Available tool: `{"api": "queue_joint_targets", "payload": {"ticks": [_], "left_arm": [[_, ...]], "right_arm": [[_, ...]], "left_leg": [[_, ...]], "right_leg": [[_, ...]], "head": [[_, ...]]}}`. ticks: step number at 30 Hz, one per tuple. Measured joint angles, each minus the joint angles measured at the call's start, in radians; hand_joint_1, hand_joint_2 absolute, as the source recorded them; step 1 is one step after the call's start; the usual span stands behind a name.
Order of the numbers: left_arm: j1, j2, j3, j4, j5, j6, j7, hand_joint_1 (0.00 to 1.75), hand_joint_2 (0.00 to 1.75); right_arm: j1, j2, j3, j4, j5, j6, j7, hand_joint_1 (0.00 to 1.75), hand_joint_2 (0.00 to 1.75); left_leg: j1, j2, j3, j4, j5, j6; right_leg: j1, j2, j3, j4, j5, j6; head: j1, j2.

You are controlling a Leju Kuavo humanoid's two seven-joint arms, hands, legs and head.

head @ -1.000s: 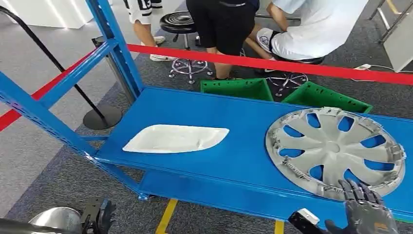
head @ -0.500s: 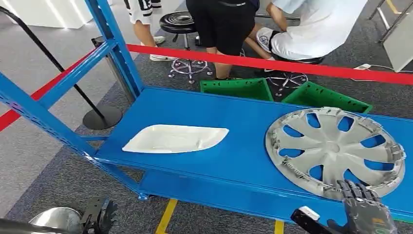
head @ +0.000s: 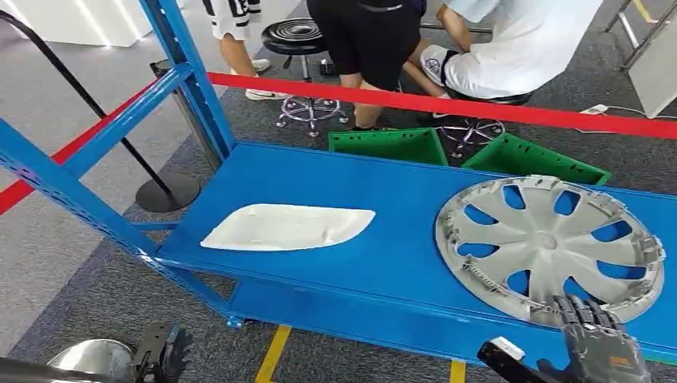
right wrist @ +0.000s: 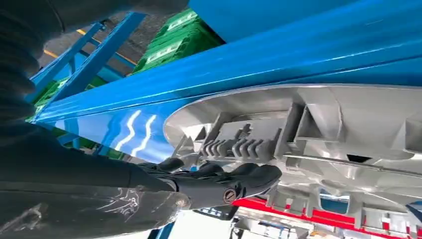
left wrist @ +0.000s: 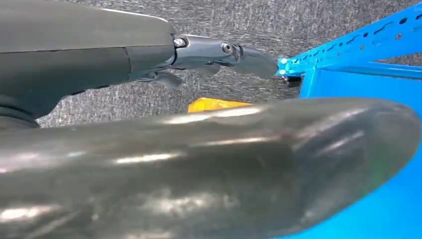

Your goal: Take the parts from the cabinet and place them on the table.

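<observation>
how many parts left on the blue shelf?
2: a white panel lying on the left side, and a grey hubcap on the right, its near rim at the right hand. None seem hidden.

Right hand (head: 595, 343) lower, nearer wheel cover (head: 549, 246)

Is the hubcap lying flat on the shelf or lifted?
Flat: hubcap lies on the blue shelf; right hand fingertips at its near rim.

Right hand (head: 597, 347) fingers (right wrist: 239, 181) extended; left hand (head: 164, 353) low
</observation>
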Motion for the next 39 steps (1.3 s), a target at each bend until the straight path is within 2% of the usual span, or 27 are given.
{"api": "queue_joint_targets", "payload": {"ticks": [6, 10, 17, 24, 30, 39], "left_arm": [[0.000, 0.000, 0.000, 0.000, -0.002, 0.000, 0.000, 0.00, 0.00], [-0.001, -0.001, 0.000, 0.000, -0.011, -0.002, 0.000, 0.00, 0.00], [-0.002, -0.002, 0.000, 0.000, -0.021, -0.005, 0.003, 0.00, 0.00], [-0.004, -0.002, 0.000, 0.000, -0.031, -0.006, 0.004, 0.00, 0.00], [-0.002, -0.002, 0.000, 0.000, -0.032, -0.006, 0.004, 0.00, 0.00], [-0.001, -0.003, 0.000, 0.000, -0.036, -0.006, 0.003, 0.00, 0.00]], "right_arm": [[-0.002, 0.000, 0.000, 0.001, 0.000, 0.012, -0.004, 0.00, 1.75], [-0.036, -0.004, 0.004, 0.026, -0.007, 0.061, -0.038, 0.00, 1.75], [-0.097, -0.004, 0.016, 0.090, -0.010, 0.079, -0.076, 0.00, 1.75], [-0.220, -0.004, 0.035, 0.148, 0.113, 0.114, -0.150, 0.00, 1.75], [-0.232, -0.003, 0.045, 0.163, 0.131, 0.112, -0.154, 0.00, 1.75], [-0.226, 0.019, 0.051, 0.163, 0.263, 0.089, -0.116, 0.00, 1.75]], "left_leg": [[0.000, 0.000, 0.000, 0.000, 0.000, 0.000], [0.000, 0.000, 0.000, 0.000, 0.000, 0.000], [0.000, 0.000, 0.000, 0.000, 0.001, 0.001], [0.000, 0.001, -0.001, 0.000, 0.003, 0.001], [0.000, 0.002, -0.001, 0.000, 0.004, 0.001], [-0.001, 0.001, -0.007, 0.000, 0.008, 0.002]], "right_leg": [[0.000, 0.000, 0.000, 0.000, 0.000, 0.000], [0.000, 0.000, 0.000, 0.000, 0.000, 0.000], [0.000, 0.000, 0.000, 0.000, 0.001, 0.000], [0.000, 0.001, -0.001, 0.000, 0.003, 0.000], [0.000, 0.002, -0.001, 0.000, 0.005, 0.000], [0.000, 0.002, -0.006, 0.000, 0.010, 0.001]], "head": [[0.000, 0.000], [0.000, 0.000], [0.000, 0.000], [0.000, 0.000], [0.000, 0.000], [0.000, 0.000]]}}
